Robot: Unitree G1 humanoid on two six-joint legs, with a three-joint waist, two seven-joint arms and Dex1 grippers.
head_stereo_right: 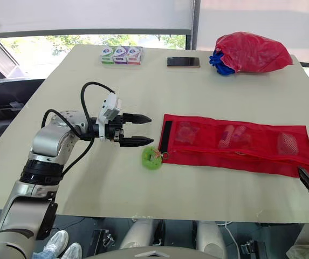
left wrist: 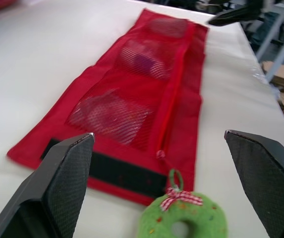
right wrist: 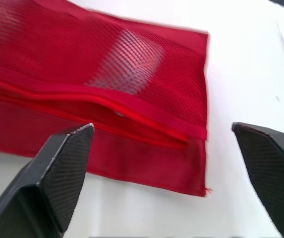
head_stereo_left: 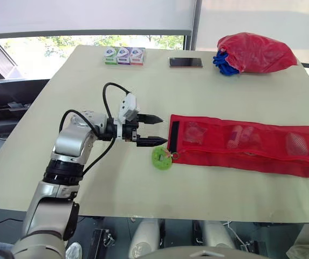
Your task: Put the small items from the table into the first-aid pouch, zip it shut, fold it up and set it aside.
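Left gripper (head_stereo_left: 164, 130): jaws spread, empty. The green felt wreath zip-pull (head_stereo_left: 163, 158) lies just ahead between them, with the red mesh pouch (head_stereo_left: 246, 143) beyond. Right gripper (right wrist: 162, 128): jaws spread facing the pouch's far corner, likely to anchor it for zipping.

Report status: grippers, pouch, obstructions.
Left gripper open, left end of pouch. Right gripper open, right end. Pouch flat, unfolded, items inside. Green wreath at zip pull.
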